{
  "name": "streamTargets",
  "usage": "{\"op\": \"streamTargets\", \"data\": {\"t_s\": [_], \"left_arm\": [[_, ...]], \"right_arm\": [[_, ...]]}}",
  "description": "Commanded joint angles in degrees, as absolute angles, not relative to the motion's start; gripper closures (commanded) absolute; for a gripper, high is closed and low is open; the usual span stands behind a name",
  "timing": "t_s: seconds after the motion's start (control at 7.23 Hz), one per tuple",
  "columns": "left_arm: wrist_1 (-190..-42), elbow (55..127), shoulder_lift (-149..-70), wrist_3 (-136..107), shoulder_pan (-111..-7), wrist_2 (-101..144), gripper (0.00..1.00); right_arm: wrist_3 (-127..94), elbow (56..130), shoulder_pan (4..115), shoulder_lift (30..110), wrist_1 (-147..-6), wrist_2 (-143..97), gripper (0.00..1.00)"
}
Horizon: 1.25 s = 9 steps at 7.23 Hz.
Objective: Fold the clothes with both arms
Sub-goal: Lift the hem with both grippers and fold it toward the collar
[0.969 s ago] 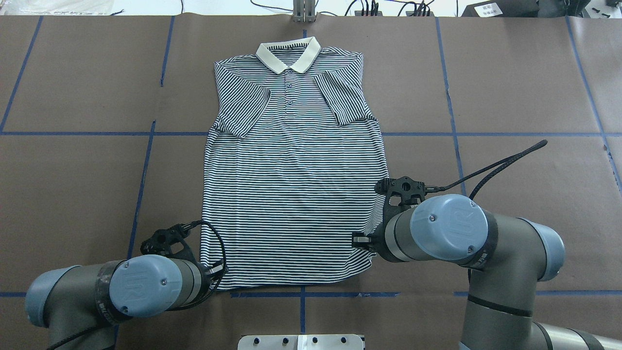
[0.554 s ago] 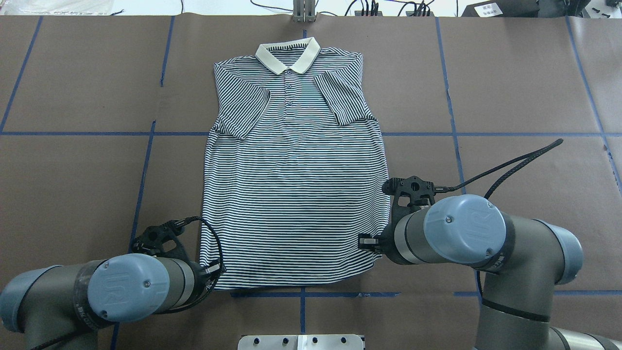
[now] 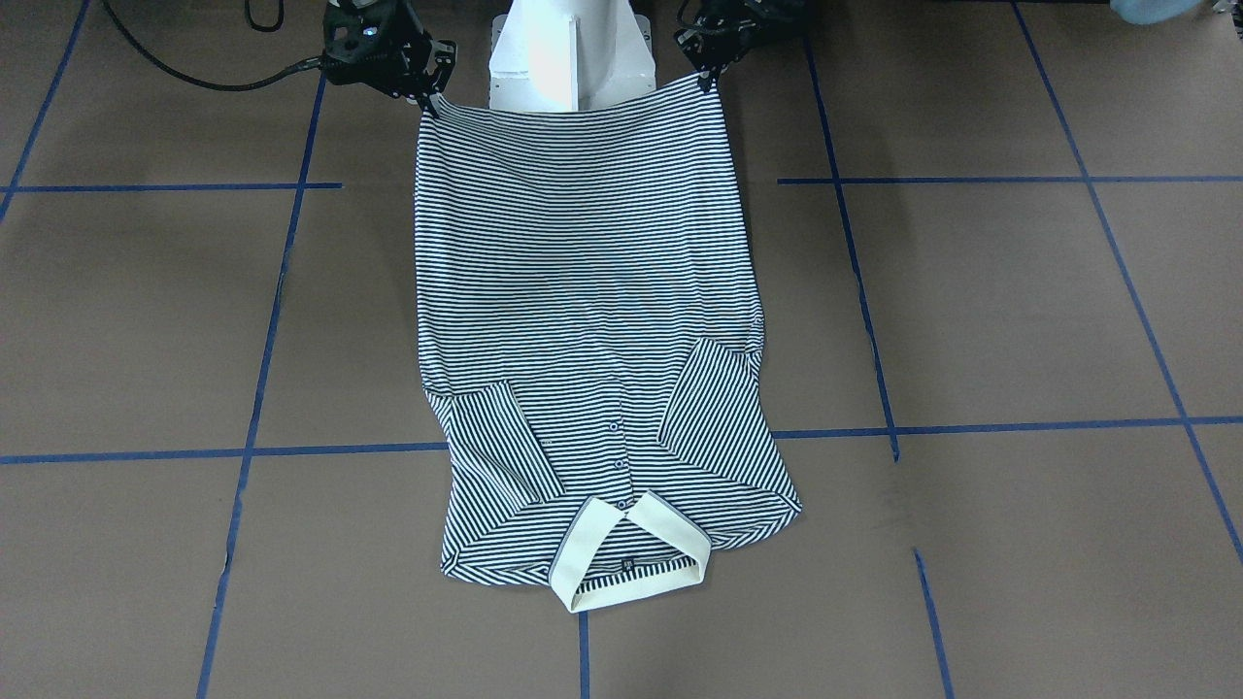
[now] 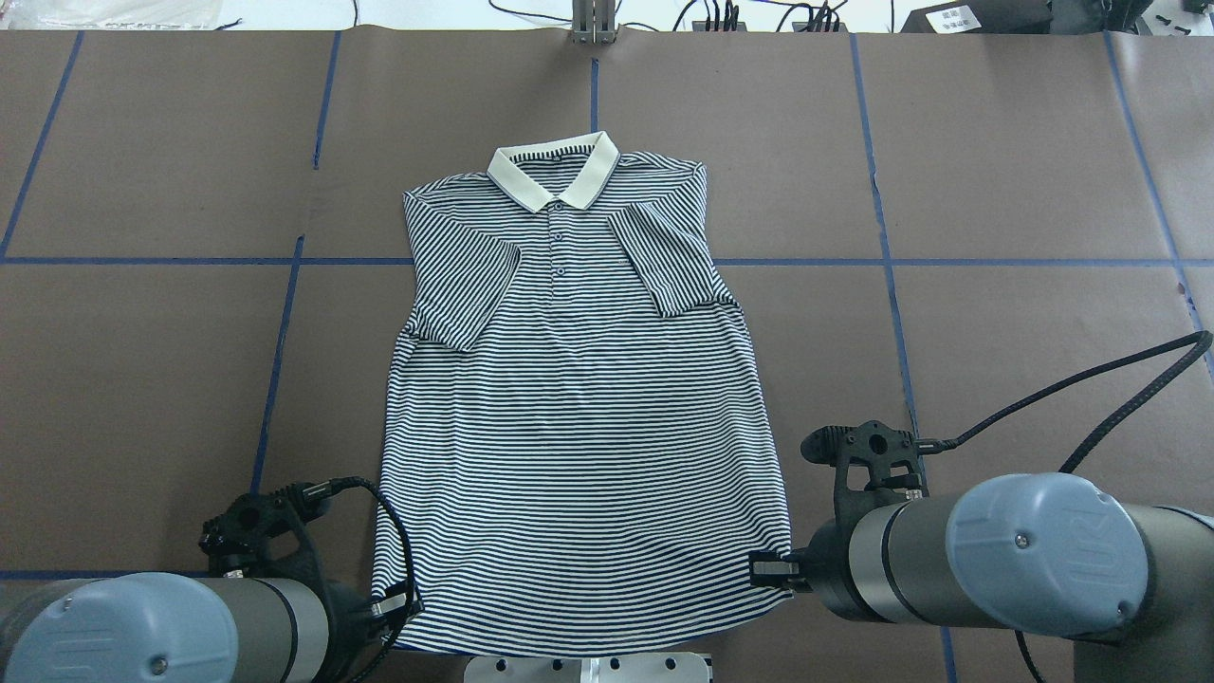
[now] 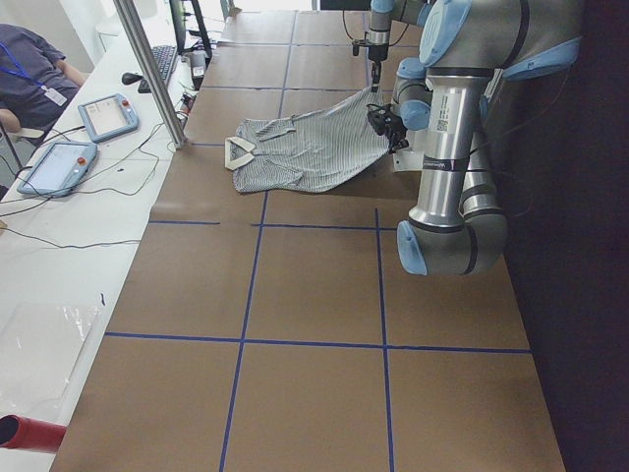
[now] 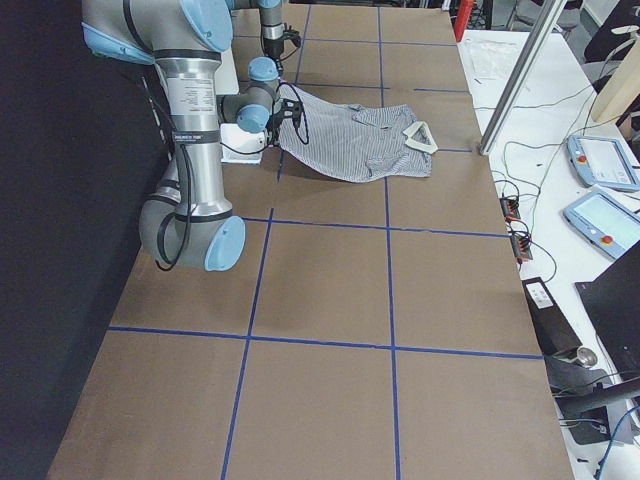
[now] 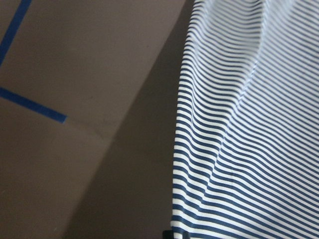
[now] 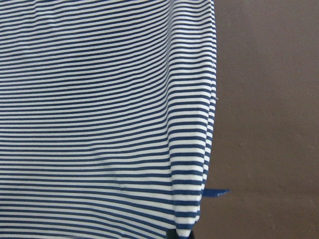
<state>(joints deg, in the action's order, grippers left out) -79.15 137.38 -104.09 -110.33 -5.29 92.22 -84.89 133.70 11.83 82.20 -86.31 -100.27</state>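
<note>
The striped polo shirt (image 4: 579, 427) lies face up with its cream collar (image 4: 555, 175) at the far end and both sleeves folded in over the chest. Its hem is raised off the table and stretched between the two arms. My left gripper (image 4: 394, 602) is shut on the hem's left corner, and my right gripper (image 4: 773, 569) is shut on the right corner. In the front-facing view the left gripper (image 3: 714, 73) and the right gripper (image 3: 427, 97) hold the shirt (image 3: 583, 291) taut beside the base. Both wrist views show striped cloth (image 7: 249, 124) (image 8: 99, 99) beside bare table.
Brown paper with blue tape lines (image 4: 285, 313) covers the table. The white pedestal base (image 3: 568, 49) stands just behind the hem. A metal post (image 4: 593, 19) and cables sit at the far edge. Teach pendants (image 5: 108, 116) and a seated person are beyond it.
Both arms have drawn back toward the robot's base, still holding the hem corners. The whole shirt has slid toward the near edge, its collar with it.
</note>
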Motion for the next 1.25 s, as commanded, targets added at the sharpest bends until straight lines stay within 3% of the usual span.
{"op": "streamTargets", "data": {"t_s": [0.0, 0.42, 0.83, 1.11], "left_arm": [[-77.26, 138.43, -104.41, -110.13, -6.75, 92.29, 1.00], [-77.52, 134.15, -107.47, -92.43, -19.81, 92.37, 1.00], [-83.10, 122.21, -112.85, -86.57, -29.41, 92.37, 1.00], [-91.81, 114.73, -113.03, -82.82, -33.73, 92.46, 1.00]], "right_arm": [[-84.47, 133.86, 12.64, 82.09, -86.22, -100.02, 1.00], [-72.65, 123.52, 25.88, 70.52, -85.96, -99.14, 1.00], [-54.55, 113.07, 36.26, 65.23, -85.43, -99.05, 1.00], [-52.65, 99.30, 38.84, 60.48, -74.43, -99.05, 1.00]]}}
